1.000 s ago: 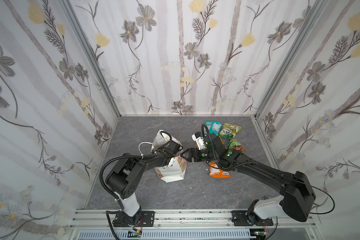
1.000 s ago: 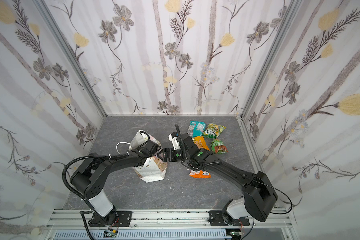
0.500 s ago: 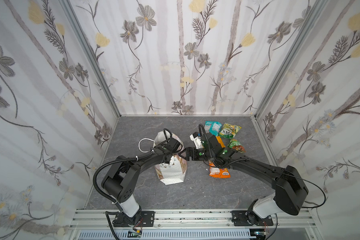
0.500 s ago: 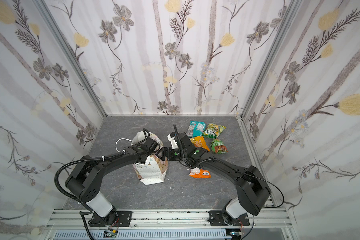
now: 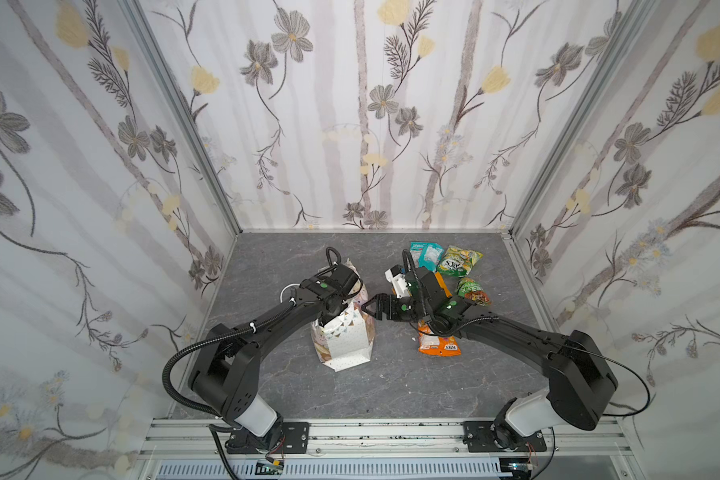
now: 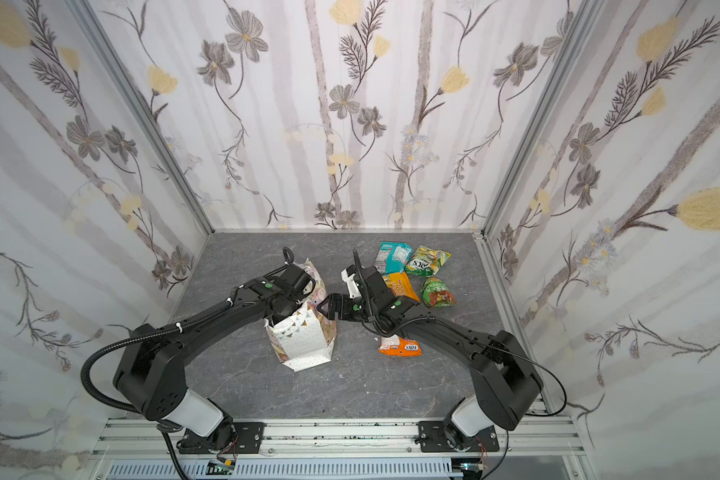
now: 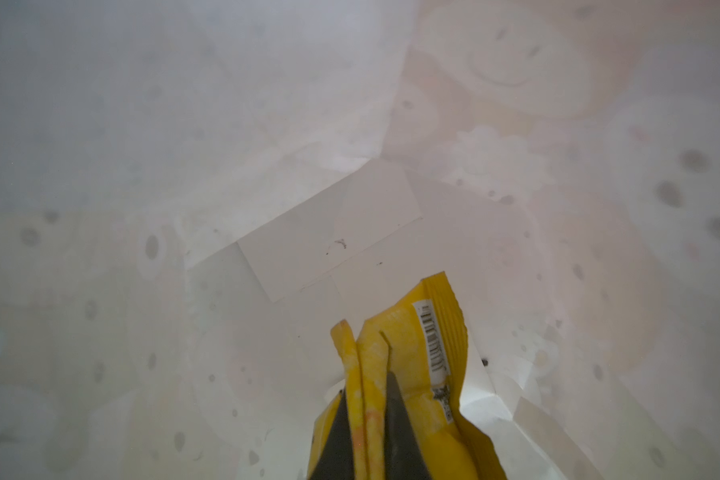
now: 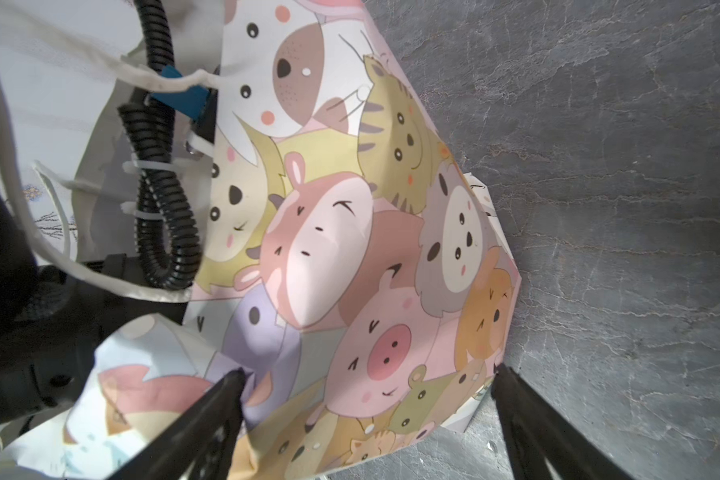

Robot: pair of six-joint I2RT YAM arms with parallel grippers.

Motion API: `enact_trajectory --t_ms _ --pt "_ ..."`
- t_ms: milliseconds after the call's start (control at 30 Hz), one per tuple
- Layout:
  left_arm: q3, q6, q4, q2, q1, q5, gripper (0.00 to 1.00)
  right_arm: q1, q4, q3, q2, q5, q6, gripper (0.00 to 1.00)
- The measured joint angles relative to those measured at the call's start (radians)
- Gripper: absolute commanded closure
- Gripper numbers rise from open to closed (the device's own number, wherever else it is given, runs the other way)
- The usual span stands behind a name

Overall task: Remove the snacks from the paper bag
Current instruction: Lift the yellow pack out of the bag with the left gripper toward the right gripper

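Left gripper [image 7: 366, 384] deep inside paper bag [image 5: 346, 340], fingers pinching yellow packet [image 7: 408, 353]. Right gripper [image 8: 367, 370] fingers spread wide against bag's outside. 5 other snacks [image 5: 458, 262] lie on table [image 5: 391, 386], right of bag.

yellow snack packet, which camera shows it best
The left wrist view: the yellow packet is close up, pinched by the left gripper inside the paper bag. In both top views the bag and left arm hide it; the right wrist view shows only the bag's outside.
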Motion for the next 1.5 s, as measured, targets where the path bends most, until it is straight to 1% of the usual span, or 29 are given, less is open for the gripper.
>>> enact_trajectory --t_ms 300,433,700,1200,1500 --pt "0.076 0.013 -0.058 -0.073 0.000 -0.034 1.00 -0.003 -0.001 -0.002 0.000 0.014 0.000 0.08" --pt "0.117 0.029 -0.076 -0.084 0.001 -0.057 1.00 -0.002 -0.009 -0.003 -0.003 0.016 0.000 0.08" --pt "0.177 0.051 -0.106 -0.120 0.003 -0.111 1.00 -0.002 -0.029 -0.003 -0.053 0.029 0.000 0.08" --pt "0.211 0.078 -0.071 -0.196 0.009 -0.138 1.00 0.006 -0.044 0.015 -0.140 0.055 0.000 0.07" --pt "0.287 0.111 -0.082 -0.227 0.016 -0.201 1.00 0.002 -0.063 0.077 -0.178 0.087 -0.019 0.06"
